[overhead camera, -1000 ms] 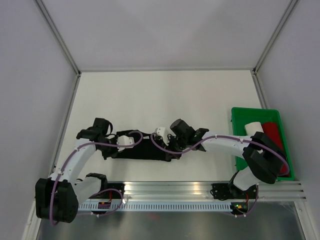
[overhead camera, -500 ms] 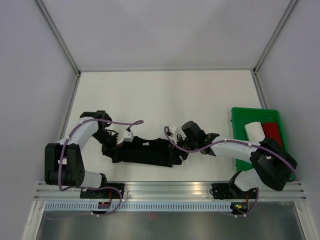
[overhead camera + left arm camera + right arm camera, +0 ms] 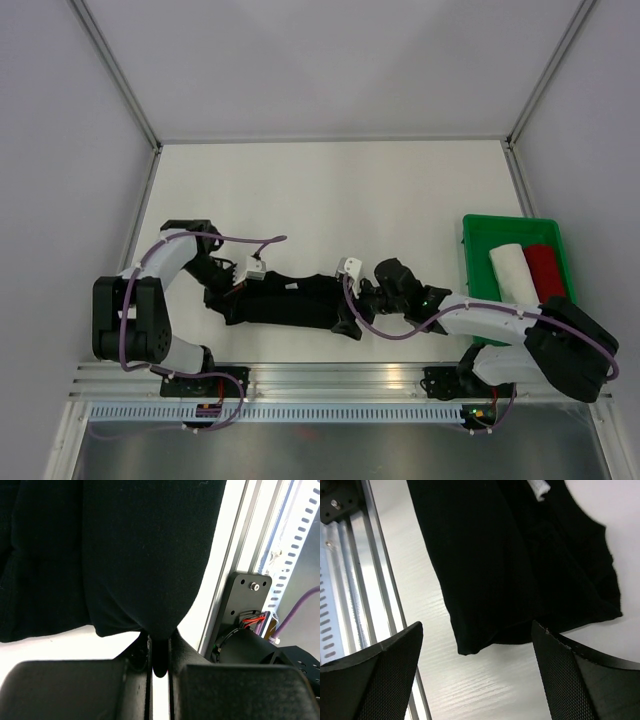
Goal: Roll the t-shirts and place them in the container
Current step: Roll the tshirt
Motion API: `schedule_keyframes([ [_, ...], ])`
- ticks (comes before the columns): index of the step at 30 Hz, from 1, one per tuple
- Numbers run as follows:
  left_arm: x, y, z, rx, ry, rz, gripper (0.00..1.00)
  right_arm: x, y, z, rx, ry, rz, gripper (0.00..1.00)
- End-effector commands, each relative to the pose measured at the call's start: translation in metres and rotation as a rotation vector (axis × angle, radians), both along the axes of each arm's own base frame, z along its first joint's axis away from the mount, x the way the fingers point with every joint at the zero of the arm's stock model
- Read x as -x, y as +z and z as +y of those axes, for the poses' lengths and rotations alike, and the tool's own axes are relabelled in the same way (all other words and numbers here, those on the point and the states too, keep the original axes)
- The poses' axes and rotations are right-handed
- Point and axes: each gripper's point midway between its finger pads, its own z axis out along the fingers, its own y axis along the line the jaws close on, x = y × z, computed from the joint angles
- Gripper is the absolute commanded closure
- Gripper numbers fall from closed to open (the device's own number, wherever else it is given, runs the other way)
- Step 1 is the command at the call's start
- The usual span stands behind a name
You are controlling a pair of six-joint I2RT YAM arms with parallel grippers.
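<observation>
Black t-shirt stretched in a long, narrow band across the lower middle of the overhead frame, lying on the white table just above the metal rail at the near edge. Small white neck label showing at the top of the right wrist view. White roll and red roll side by side in the green bin at the right of the overhead frame, well apart from the black shirt.

Left gripper at the left end of the band, jaws closed tight, pinching a fold of the black cloth, which fills the upper part of the left wrist view and narrows down to a tip caught between the fingers. Rail and a black mounting plate at the right of that view.

Right gripper at the right end of the band, jaws spread wide and holding nothing; shirt edge lying flat on the table between and beyond the two black textured pads, not touching them as far as can be told. Purple cables looping over both arms in the overhead view.
</observation>
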Motion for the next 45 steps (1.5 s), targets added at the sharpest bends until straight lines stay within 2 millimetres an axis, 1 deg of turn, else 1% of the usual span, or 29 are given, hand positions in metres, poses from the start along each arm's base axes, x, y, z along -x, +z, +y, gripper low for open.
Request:
schedule_keyframes([
  [1, -0.005, 0.01, -0.008, 0.074, -0.025, -0.027, 0.98, -0.011, 0.0, 0.019, -0.02, 0.009, -0.051, 0.07],
  [3, -0.004, 0.009, -0.007, 0.073, -0.029, -0.02, 0.98, -0.015, -0.002, 0.025, -0.022, 0.013, -0.05, 0.1],
  [5, -0.002, 0.008, -0.006, 0.071, -0.03, -0.011, 0.98, -0.013, 0.001, 0.031, -0.037, 0.036, -0.034, 0.25],
  [6, -0.001, 0.007, -0.005, 0.068, -0.026, -0.002, 0.98, -0.011, 0.0, 0.033, -0.037, 0.047, -0.019, 0.48],
  [7, 0.0, 0.007, -0.004, 0.069, -0.025, 0.003, 0.98, -0.01, 0.001, 0.034, -0.041, 0.044, -0.004, 0.62],
  [10, 0.003, 0.007, -0.003, 0.071, -0.026, 0.014, 0.98, 0.0, 0.002, 0.032, -0.045, 0.067, 0.039, 0.91],
  [11, 0.006, 0.007, -0.002, 0.066, -0.032, 0.019, 0.98, 0.011, 0.002, 0.03, -0.04, 0.098, 0.089, 0.98],
  [12, 0.01, 0.007, 0.001, 0.054, -0.043, 0.033, 0.98, 0.016, 0.005, 0.028, -0.043, 0.108, 0.107, 1.0],
  [14, 0.015, 0.005, 0.004, 0.039, -0.05, 0.026, 0.94, 0.033, 0.005, 0.023, -0.039, 0.149, 0.185, 1.0],
  [15, 0.005, 0.003, 0.009, 0.025, -0.002, -0.013, 0.73, 0.037, 0.008, 0.023, -0.049, 0.154, 0.205, 1.0],
  [16, -0.001, 0.003, 0.01, 0.02, 0.027, -0.045, 0.57, 0.039, 0.009, 0.023, -0.056, 0.15, 0.222, 0.99],
  [18, -0.014, 0.006, 0.006, 0.049, 0.08, -0.097, 0.43, 0.039, 0.015, 0.028, -0.091, 0.143, 0.269, 1.0],
  [21, -0.022, 0.019, -0.007, 0.121, 0.129, -0.158, 0.41, 0.032, 0.018, 0.032, -0.098, 0.124, 0.31, 1.0],
  [23, -0.022, 0.017, -0.009, 0.13, 0.142, -0.215, 0.4, 0.027, 0.018, 0.032, -0.102, 0.106, 0.329, 1.0],
  [24, -0.015, 0.009, -0.007, 0.114, 0.153, -0.206, 0.4, 0.028, 0.015, 0.031, -0.1, 0.102, 0.357, 1.0],
  [26, -0.021, 0.002, -0.002, 0.083, 0.168, -0.262, 0.39, 0.027, 0.012, 0.028, -0.111, 0.09, 0.376, 1.0],
  [27, -0.017, -0.006, 0.002, 0.051, 0.193, -0.25, 0.39, 0.027, 0.009, 0.026, -0.112, 0.087, 0.394, 0.99],
  [31, -0.029, -0.009, 0.002, 0.05, 0.243, -0.291, 0.37, 0.026, 0.01, 0.025, -0.165, 0.078, 0.446, 1.0],
  [32, -0.036, -0.008, 0.001, 0.054, 0.269, -0.307, 0.37, 0.025, 0.007, 0.023, -0.162, 0.069, 0.453, 1.0],
  [33, -0.037, -0.008, -0.001, 0.065, 0.272, -0.305, 0.37, 0.025, 0.006, 0.022, -0.164, 0.065, 0.452, 1.0],
  [34, -0.038, -0.007, -0.003, 0.077, 0.274, -0.306, 0.38, 0.022, 0.006, 0.021, -0.171, 0.056, 0.448, 1.0],
  [36, -0.035, -0.005, -0.008, 0.107, 0.275, -0.282, 0.76, 0.022, 0.004, 0.02, -0.17, 0.047, 0.45, 1.0],
  [37, -0.032, -0.004, -0.009, 0.112, 0.265, -0.264, 0.89, 0.021, 0.003, 0.019, -0.167, 0.038, 0.456, 1.0],
  [38, -0.017, -0.003, -0.01, 0.119, 0.234, -0.21, 0.97, 0.02, 0.001, 0.018, -0.158, 0.026, 0.461, 1.0],
  [40, -0.002, 0.004, -0.011, 0.127, 0.199, -0.142, 0.98, 0.023, -0.002, 0.016, -0.14, 0.019, 0.491, 1.0],
  [41, 0.005, 0.008, -0.011, 0.139, 0.165, -0.127, 0.98, 0.028, 0.003, 0.016, -0.15, 0.025, 0.529, 1.0],
  [42, 0.022, 0.015, -0.012, 0.138, 0.155, -0.056, 0.98, 0.033, 0.005, 0.015, -0.16, 0.033, 0.552, 1.0],
  [43, 0.025, 0.018, -0.011, 0.136, 0.153, -0.041, 0.98, 0.033, 0.014, 0.018, -0.2, 0.039, 0.551, 1.0],
  [45, 0.023, 0.023, -0.007, 0.108, 0.16, -0.055, 0.98, 0.041, 0.016, 0.013, -0.211, 0.026, 0.602, 1.0],
])
